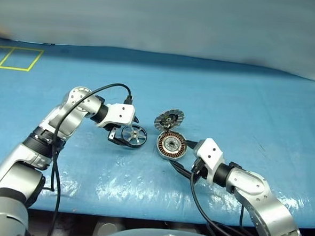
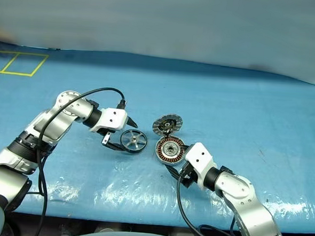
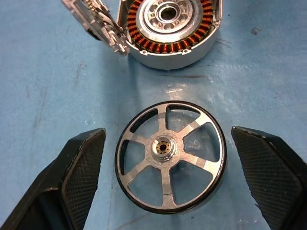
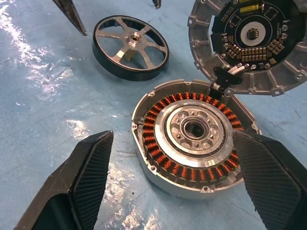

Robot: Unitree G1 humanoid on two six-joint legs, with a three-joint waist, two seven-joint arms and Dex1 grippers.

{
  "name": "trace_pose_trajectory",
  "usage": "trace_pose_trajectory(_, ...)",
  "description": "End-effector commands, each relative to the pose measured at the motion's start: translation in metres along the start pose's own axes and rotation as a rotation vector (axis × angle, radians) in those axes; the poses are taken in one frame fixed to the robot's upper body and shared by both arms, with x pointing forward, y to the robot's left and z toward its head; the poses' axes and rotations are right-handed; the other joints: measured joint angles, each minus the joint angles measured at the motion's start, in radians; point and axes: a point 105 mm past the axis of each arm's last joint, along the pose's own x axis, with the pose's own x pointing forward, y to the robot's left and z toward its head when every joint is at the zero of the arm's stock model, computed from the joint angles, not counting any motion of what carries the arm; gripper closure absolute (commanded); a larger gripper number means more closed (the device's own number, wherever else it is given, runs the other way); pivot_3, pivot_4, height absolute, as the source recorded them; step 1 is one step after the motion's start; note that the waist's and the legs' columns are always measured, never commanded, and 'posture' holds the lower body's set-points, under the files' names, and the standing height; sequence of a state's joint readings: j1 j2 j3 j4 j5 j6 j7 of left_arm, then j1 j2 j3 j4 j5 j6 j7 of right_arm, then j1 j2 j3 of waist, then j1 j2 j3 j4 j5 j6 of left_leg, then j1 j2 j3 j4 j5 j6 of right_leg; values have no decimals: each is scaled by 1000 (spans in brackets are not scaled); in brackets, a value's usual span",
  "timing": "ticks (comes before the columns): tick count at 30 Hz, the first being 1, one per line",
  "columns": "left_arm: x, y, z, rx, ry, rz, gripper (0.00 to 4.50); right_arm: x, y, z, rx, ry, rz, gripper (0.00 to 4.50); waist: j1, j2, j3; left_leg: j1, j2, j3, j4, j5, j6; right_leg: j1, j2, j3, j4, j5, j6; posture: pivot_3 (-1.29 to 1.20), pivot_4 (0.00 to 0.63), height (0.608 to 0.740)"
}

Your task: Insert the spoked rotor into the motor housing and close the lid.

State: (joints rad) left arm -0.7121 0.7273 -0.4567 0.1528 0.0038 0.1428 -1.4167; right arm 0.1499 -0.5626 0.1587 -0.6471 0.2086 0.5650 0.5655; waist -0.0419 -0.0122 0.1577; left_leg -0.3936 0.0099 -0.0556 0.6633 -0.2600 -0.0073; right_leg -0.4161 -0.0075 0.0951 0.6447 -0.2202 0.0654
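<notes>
We see the spoked rotor (image 3: 170, 156) lying flat on the blue bench (image 1: 244, 102), between the wide-open fingers of our left end effector (image 3: 168, 182), not touched. Just beside it sits the motor housing (image 4: 192, 139), its lid (image 4: 249, 43) standing open. Our right end effector (image 4: 177, 191) is open around the housing.

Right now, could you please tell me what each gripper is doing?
Left gripper: open around the spoked rotor, not gripping.
Right gripper: open around the motor housing, not gripping.
</notes>
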Motion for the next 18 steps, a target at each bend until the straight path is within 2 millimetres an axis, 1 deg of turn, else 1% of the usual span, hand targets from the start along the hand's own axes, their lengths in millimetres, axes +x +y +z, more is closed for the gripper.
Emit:
trace_pose_trajectory(1,-7,10,8,56,12,7,189,-1,-2,8,-21,-41,-45,310,3,0,0,0,0,0,0,0,0,0,0,0,0,0,0,0,150,740)
trace_pose_trajectory(3,-8,11,7,73,19,7,586,-1,-2,7,-13,-43,-60,298,5,0,0,0,0,0,1,0,0,0,0,0,0,0,0,0,150,740)
trace_pose_trajectory(6,-6,15,4,78,36,17,1524,0,-5,3,-5,-34,-88,298,4,0,0,0,0,0,1,0,0,0,0,0,0,0,0,0,150,740)
trace_pose_trajectory(12,0,13,-2,101,60,-22,1524,1,-4,1,5,-31,-107,298,5,0,0,0,0,0,1,0,0,0,0,0,0,0,0,0,150,740)
trace_pose_trajectory(18,10,14,-5,96,67,-36,1524,2,-8,-3,21,-24,-135,298,5,0,0,0,0,0,2,0,0,0,0,0,0,0,0,0,150,740)
